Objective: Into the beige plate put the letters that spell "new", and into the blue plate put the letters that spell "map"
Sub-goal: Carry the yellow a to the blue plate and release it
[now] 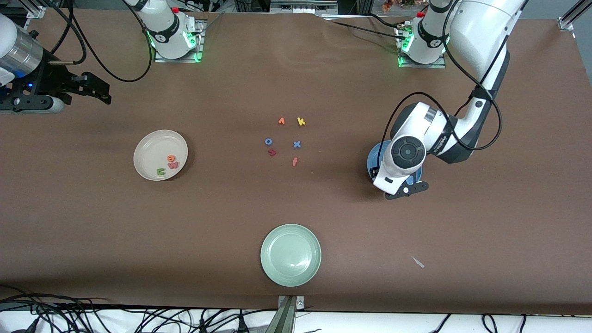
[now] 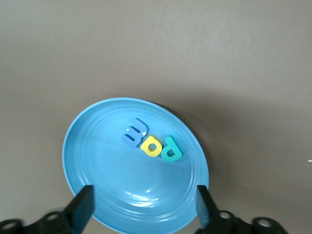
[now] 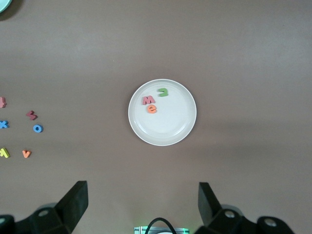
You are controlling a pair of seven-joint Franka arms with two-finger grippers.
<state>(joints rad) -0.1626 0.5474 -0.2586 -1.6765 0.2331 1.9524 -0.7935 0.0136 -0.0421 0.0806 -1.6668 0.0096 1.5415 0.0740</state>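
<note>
right gripper [image 3: 141, 204]: parked up high at the right arm's end of the table, arm just waiting. Fingers spread wide, nothing between them. The beige plate sits well apart from it, straight out ahead in its wrist view.

beige plate [image 1: 143, 155]: toward the right arm's end from the loose letters in the middle of the table. Holds three letters, all bunched at the side nearer the front camera.

green n [image 1: 160, 172]: in the beige plate, nearest the front camera of the three.

pinkish-red w [image 1: 173, 165]: in the beige plate, just beside the green n.

orange e [image 1: 171, 158]: in the beige plate, touching the w as far as I can tell.

loose letters [image 1: 283, 141]: six strays on the bare table between the beige plate and the blue plate: orange one, yellow k, blue o, blue x, dark red one, orange-red f. None in any plate.

pale green plate [image 1: 273, 273]: nearer the front camera than the loose letters, nothing in it.

blue plate [image 1: 373, 159]: toward the left arm's end from the loose letters, mostly hidden under the left arm in the front view.

light-blue m [image 2: 134, 132], yellow a [image 2: 152, 146], teal-green p [image 2: 170, 150]: in the blue plate, in a row, each touching the next.

left gripper [image 2: 145, 207]: hanging over the blue plate's rim, jaws apart and holding nothing. The three letters lie just ahead of its fingertips, clear of them.
</note>
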